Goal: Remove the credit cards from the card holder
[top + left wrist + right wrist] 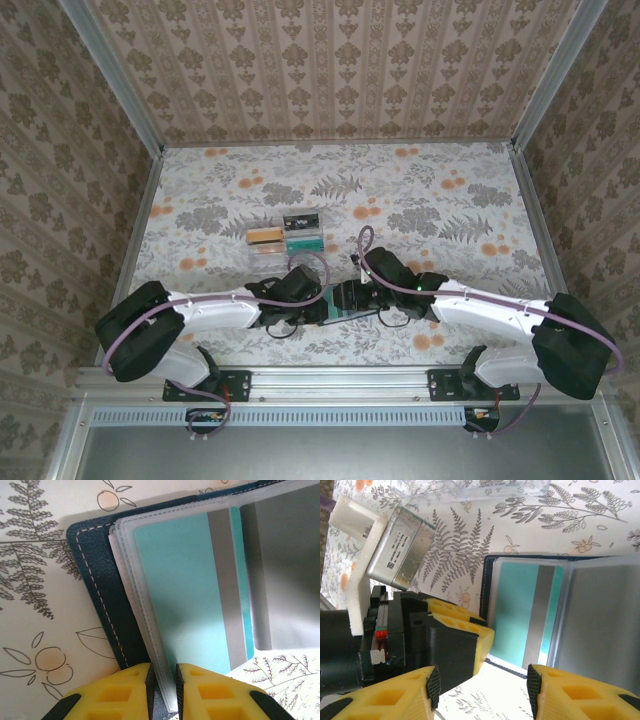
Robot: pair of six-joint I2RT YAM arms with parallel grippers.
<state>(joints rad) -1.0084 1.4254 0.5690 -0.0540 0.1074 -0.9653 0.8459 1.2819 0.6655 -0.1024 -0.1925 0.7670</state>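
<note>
The left gripper [162, 692] pinches the holder [97, 585] by its clear sleeves [131, 580]; a teal card [185, 595] sits inside. The right gripper [484, 687] hangs spread at the holder's edge.

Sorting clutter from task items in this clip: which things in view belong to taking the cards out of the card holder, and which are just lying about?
Part of the job:
- card holder, lying open
- teal card in one of its see-through sleeves
- left gripper, pinching the sleeve pages
- right gripper, open, near the holder

Just lying about:
- clear plastic box with orange and teal contents, farther back
</note>
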